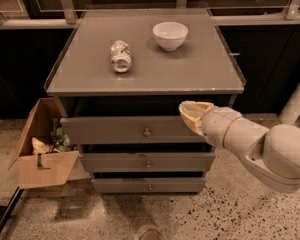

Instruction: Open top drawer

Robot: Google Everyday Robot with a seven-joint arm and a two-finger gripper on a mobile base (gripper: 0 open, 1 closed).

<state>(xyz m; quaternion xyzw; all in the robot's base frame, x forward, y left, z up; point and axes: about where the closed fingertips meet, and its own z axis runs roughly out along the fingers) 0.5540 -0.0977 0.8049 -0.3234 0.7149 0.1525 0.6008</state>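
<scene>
In the camera view, the top drawer (110, 130) is seen closed just under the table (190, 79) top. The gripper (192, 116) is held before its right end, apart from the small round knob (147, 132). Whether it is clenched or released cannot be told. A rigid front is expected, and the small, likely slippery knob is judged the place to grasp.

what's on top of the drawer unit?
A white bowl and a can lying on its side, apart. The inside of the top drawer is hidden behind its front; the gripper is before that front's right end.
</scene>
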